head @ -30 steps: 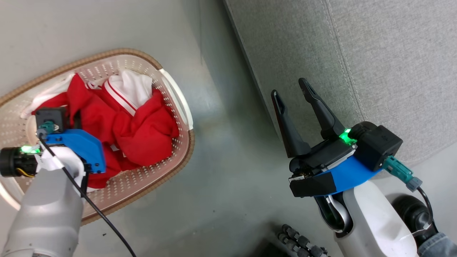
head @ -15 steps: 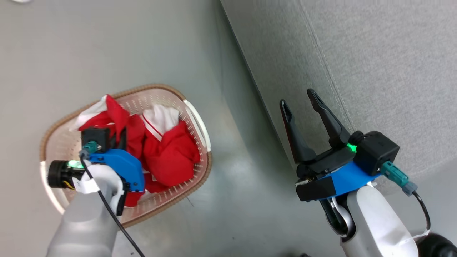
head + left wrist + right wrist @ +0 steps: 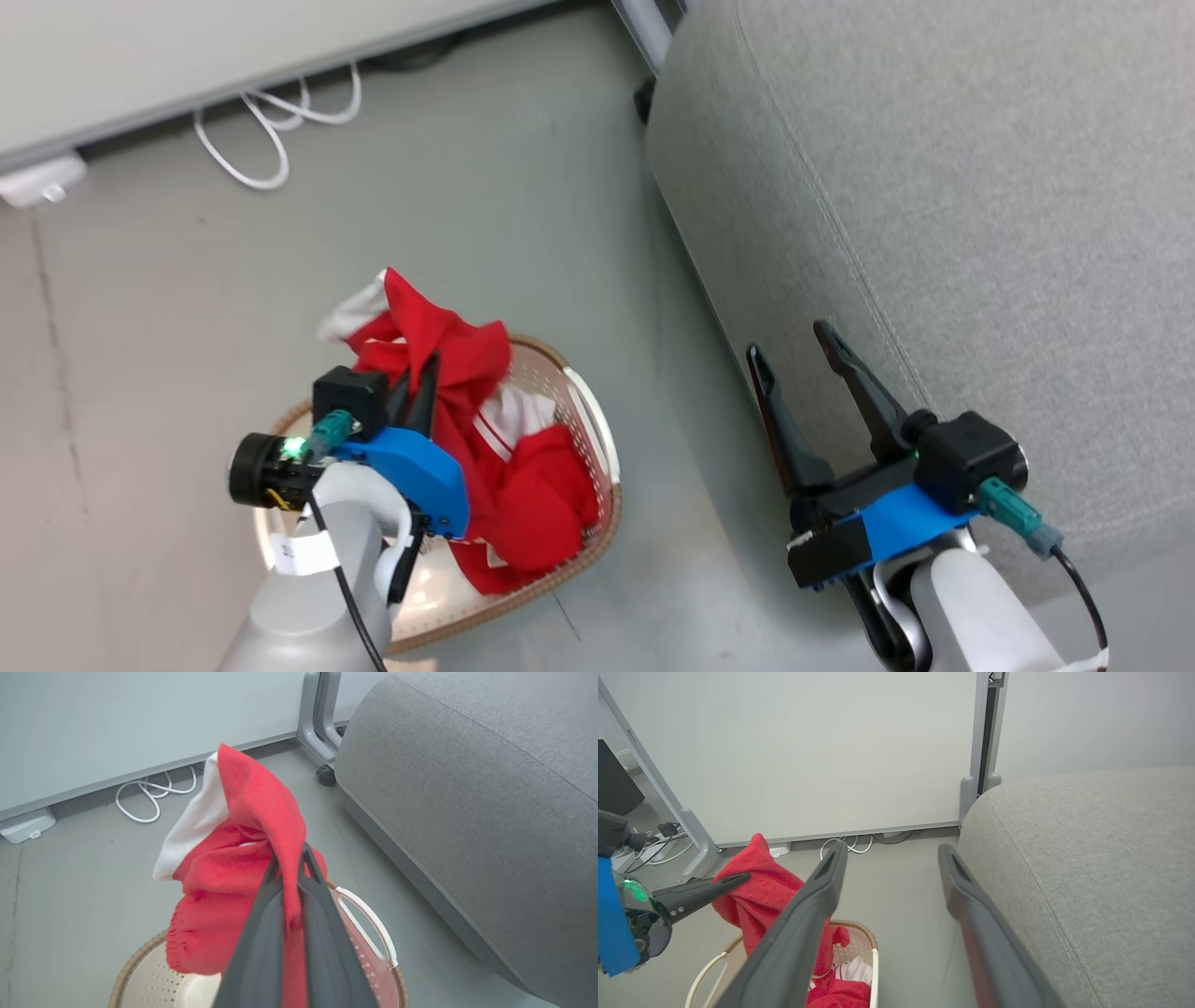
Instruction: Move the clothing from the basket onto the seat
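My left gripper (image 3: 425, 371) is pinched tight on one piece of the clothing (image 3: 448, 338). The two dark fingers lie closed together with a fold of red fabric caught between them near the tips. From that pinch the garment peaks up past my fingertips, red with a white panel on its far left side. Most of it drapes down to the left of and below my fingers, toward the basket (image 3: 599, 446). The held piece hangs over the basket. I cannot tell whether its lower end touches the pile underneath.

The rest of the clothing lies inside the basket, bunched against its right wall, red with white and striped trim showing. The basket stands on the floor (image 3: 523, 215), left of the seat (image 3: 934, 187) and apart from it, with a strip of floor between them.

My right gripper (image 3: 789, 343) stands wide, its fingers spread with nothing between them. It is at the seat's near left flank, well to the right of the held garment. On the far side of the basket a white cable (image 3: 271, 126) loops on the floor at the foot of a pale partition panel (image 3: 187, 56).
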